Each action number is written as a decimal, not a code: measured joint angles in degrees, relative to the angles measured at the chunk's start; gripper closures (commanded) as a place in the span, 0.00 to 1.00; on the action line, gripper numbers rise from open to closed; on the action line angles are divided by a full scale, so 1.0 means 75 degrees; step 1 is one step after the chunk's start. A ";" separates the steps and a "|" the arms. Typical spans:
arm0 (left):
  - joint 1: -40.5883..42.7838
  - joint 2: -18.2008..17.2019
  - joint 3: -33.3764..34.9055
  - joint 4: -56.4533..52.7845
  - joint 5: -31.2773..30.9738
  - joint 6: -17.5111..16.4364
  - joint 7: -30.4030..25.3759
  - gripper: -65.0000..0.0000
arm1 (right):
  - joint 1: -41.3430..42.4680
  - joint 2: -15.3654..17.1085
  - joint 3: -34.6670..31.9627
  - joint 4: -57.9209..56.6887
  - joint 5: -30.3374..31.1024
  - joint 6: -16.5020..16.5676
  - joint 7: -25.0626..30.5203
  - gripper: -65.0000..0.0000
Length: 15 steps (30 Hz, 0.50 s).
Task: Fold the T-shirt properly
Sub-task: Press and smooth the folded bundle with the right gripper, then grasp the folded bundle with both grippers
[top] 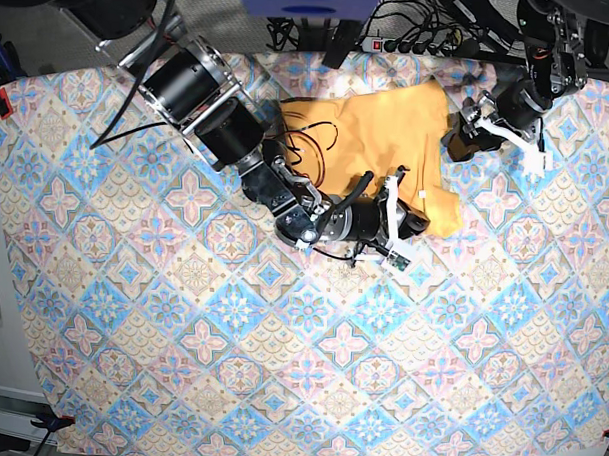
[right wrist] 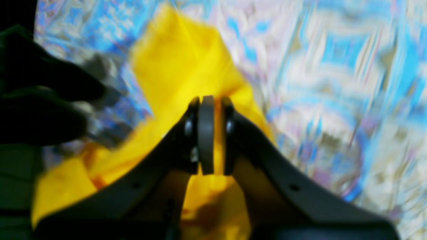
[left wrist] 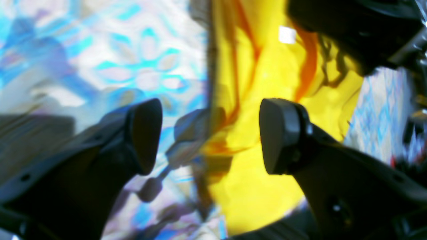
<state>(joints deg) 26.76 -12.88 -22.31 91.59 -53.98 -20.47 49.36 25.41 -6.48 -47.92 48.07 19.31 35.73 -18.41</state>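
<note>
The T-shirt [top: 383, 126] lies bunched at the far right of the patterned desk [top: 180, 364]. The right claw [right wrist: 208, 133] is pinching its yellow cloth, seemingly its near edge. The left claw [left wrist: 210, 136] hangs spread above the shirt's far-right edge.

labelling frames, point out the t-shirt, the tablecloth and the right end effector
T-shirt [top: 388, 121], base view, flat orange middle.
tablecloth [top: 280, 367], base view, bare patterned area.
right end effector [right wrist: 210, 140], right wrist view, between fingertips shut on cloth.
</note>
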 measured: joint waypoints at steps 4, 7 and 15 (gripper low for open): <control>0.0367 0.0163 -0.0242 0.0729 -0.0475 -0.0163 0.0085 0.32 | -0.0198 0.0306 0.0924 0.1093 -0.0017 -0.0064 -0.0565 0.94; 0.0475 0.0157 -0.0242 0.1008 -0.0682 -0.0539 0.0047 0.32 | -0.0259 0.0341 0.1510 0.1192 -0.0076 -0.0061 -0.0854 0.94; 0.0560 0.0131 0.1317 0.0991 0.0300 -0.0542 0.0067 0.33 | -0.0446 0.0912 0.1865 0.0766 -0.1728 -0.0117 -0.0842 0.94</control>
<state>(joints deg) 30.96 -11.90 -12.43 99.02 -51.72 -24.53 49.87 22.06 0.36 -33.93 53.82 6.35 34.85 -24.73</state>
